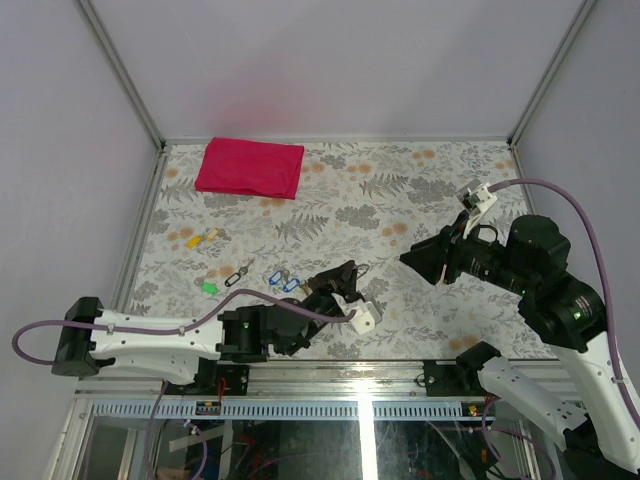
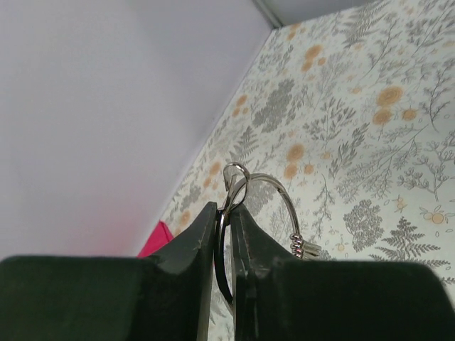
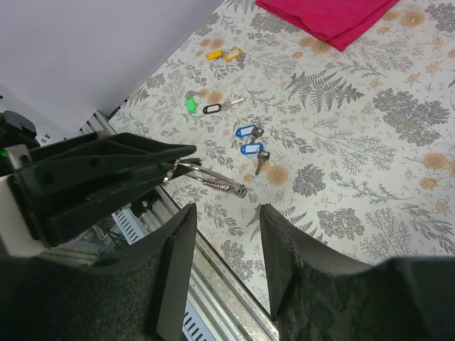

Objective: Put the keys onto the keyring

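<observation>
My left gripper (image 1: 347, 274) is shut on the keyring (image 1: 362, 268), a silver wire loop held above the table; in the left wrist view the fingers (image 2: 195, 234) pinch the ring (image 2: 274, 186), which sticks out ahead. Two blue-headed keys (image 1: 275, 277) (image 1: 291, 285) lie on the table just left of the left gripper; they also show in the right wrist view (image 3: 246, 131) (image 3: 252, 149). My right gripper (image 1: 405, 258) is open and empty, apart from the ring, to its right. In the right wrist view its gripper (image 3: 226, 213) faces the keyring (image 3: 213, 182) and the left gripper (image 3: 106, 170).
A green tag (image 1: 210, 287) and a dark oval clip (image 1: 238, 275) lie left of the keys. Yellow tags (image 1: 205, 238) lie farther left. A red cloth (image 1: 250, 167) lies at the back left. The table's near edge rail (image 3: 213, 284) runs just below the right gripper.
</observation>
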Robot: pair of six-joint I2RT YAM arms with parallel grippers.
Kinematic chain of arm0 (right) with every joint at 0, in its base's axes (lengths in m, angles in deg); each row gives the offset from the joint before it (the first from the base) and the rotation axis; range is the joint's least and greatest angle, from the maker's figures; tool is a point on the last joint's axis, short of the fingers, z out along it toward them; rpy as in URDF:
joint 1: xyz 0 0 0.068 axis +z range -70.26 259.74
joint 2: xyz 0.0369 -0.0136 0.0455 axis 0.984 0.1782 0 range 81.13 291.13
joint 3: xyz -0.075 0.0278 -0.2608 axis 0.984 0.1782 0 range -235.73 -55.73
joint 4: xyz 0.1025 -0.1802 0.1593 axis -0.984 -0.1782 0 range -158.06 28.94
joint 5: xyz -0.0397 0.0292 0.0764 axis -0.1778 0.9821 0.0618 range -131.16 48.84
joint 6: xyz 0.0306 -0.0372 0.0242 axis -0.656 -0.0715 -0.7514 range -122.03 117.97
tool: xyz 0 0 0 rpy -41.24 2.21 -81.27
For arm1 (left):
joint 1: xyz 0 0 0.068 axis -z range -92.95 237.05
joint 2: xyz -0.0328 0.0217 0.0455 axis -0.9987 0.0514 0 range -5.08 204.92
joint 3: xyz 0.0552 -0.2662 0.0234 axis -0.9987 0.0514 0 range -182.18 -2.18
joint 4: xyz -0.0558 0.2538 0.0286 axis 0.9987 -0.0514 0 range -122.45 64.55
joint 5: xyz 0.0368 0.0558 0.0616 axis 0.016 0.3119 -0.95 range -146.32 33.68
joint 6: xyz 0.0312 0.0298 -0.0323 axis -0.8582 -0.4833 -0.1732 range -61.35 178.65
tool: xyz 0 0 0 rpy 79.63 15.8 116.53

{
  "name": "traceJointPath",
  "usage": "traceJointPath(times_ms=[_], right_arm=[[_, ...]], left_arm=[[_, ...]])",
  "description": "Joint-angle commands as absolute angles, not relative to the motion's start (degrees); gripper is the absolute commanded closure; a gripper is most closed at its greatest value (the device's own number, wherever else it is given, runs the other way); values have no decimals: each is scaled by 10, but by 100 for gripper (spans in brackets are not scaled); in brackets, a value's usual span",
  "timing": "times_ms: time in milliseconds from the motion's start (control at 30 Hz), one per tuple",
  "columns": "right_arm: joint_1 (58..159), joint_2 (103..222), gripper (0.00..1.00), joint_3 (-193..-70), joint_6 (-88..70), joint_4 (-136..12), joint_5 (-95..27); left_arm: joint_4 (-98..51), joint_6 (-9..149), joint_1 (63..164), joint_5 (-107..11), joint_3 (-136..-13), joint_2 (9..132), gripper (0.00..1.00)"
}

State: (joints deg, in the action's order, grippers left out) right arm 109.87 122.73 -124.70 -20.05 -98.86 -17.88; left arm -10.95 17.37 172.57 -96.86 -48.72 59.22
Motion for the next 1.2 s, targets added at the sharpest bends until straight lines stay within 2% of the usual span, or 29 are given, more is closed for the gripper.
traceJointPath(times_ms=[0,233,500,900,1067,1167], right_arm=[[1102,1226,53,-1267,-200,-942,-174],[1103,1234,56,-1260,-214,-913,-166],[1103,1257,60,-1258,-297,-911,-154],[1117,1247,59,-1220,-413,-871,-154],[1164,1257,59,-1215,-433,-853,-195],[1235,1275,59,-1220,-436,-848,-248]], left_arm=[[-33,102,1729,-895,-483,550,100],[-13,56,1729,-844,-468,518,100],[-25,12,1730,-909,-475,542,100],[-23,9,1729,-940,-461,535,100],[-18,8,1727,-940,-458,533,100],[-12,11,1726,-945,-453,530,100]])
